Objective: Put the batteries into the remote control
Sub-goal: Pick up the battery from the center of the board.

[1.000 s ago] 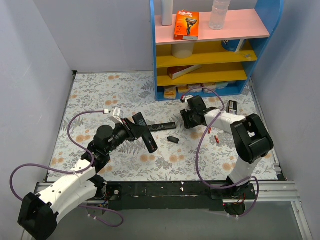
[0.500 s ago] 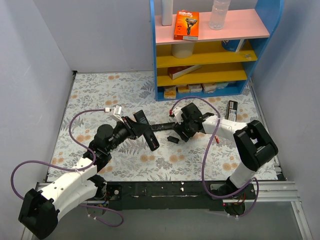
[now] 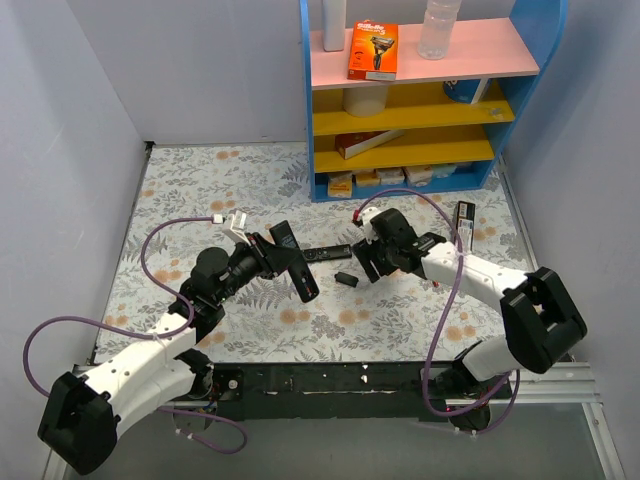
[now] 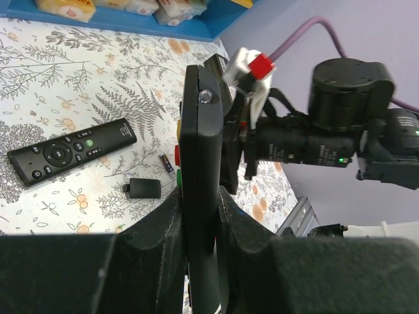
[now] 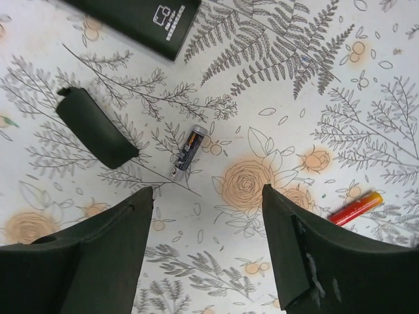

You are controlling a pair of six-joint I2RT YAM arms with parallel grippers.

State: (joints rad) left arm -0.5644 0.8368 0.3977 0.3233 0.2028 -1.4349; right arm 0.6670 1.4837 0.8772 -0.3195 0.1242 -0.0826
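Left of the black cover [image 3: 346, 278], the left gripper [image 4: 200, 203] clamps the remote control [image 4: 198, 131] back side up, likely presenting it for loading, while just right of the cover the right gripper [image 5: 206, 196] hangs wide open, empty, over a dark battery [image 5: 189, 149], a red battery [image 5: 355, 208] farther right.

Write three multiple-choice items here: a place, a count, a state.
1. Where is the dark battery? A) on the table near the black cover B) inside a box C) in a cup
2. How many batteries does the right wrist view show? A) one B) two C) four
3. The left hand is: A) open B) shut on the remote control C) shut on a battery

A: it lies on the flowered tabletop by the cover.
B: one dark, one red battery.
B: it clamps the remote control's sides.
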